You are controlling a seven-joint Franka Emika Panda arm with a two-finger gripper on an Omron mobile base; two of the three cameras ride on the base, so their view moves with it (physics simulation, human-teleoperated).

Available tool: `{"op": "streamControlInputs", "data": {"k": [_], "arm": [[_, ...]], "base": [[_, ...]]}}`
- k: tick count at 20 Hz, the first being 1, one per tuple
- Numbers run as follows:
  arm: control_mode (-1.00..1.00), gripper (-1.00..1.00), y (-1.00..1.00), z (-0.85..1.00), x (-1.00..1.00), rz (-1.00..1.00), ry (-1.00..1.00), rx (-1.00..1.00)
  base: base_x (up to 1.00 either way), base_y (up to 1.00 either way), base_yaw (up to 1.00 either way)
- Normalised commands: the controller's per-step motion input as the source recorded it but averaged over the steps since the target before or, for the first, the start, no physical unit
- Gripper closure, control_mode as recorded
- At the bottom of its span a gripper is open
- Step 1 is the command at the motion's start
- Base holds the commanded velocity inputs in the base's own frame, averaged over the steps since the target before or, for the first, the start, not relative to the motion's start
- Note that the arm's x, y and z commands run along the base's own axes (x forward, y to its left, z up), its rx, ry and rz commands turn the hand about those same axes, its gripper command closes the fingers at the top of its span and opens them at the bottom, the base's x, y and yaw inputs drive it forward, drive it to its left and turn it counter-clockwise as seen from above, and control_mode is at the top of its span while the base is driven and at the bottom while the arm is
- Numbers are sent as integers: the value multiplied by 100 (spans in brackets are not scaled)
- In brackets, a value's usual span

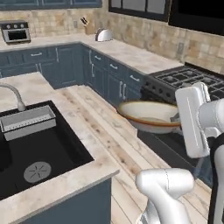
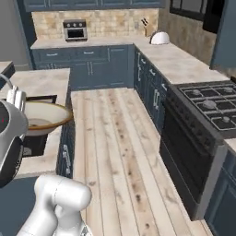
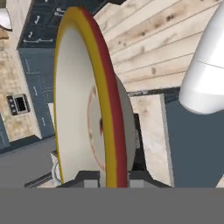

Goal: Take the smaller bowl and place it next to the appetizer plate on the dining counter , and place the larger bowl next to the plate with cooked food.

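My gripper is shut on the rim of the larger bowl, a wide shallow cream bowl with a brown-orange rim. The hand view shows the bowl edge-on, standing upright between the two dark fingertips. The bowl hangs in the air over the wooden floor, just left of my white hand. In the right base view the bowl sits level at the left, beside the sink counter. The smaller bowl, the appetizer plate and the plate with cooked food are out of view.
A beige marble-look counter on a dark blue base holds a black sink and a faucet. A stove stands at the right. Blue cabinets and a toaster oven line the back wall. A wooden floor runs between them.
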Motion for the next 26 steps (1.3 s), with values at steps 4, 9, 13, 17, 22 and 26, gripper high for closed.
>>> {"op": "streamControlInputs", "data": {"k": [4, 9, 13, 17, 22, 26], "arm": [[100, 100, 0, 0, 0, 0, 0, 0], [100, 100, 0, 0, 0, 0, 0, 0], [100, 100, 0, 0, 0, 0, 0, 0], [100, 100, 0, 0, 0, 0, 0, 0], [100, 100, 0, 0, 0, 0, 0, 0], [100, 100, 0, 0, 0, 0, 0, 0]], "base": [[-11, 0, 100], [-85, 48, 55], [-99, 100, 11], [-44, 100, 6], [-1, 100, 2], [87, 74, 20]]}}
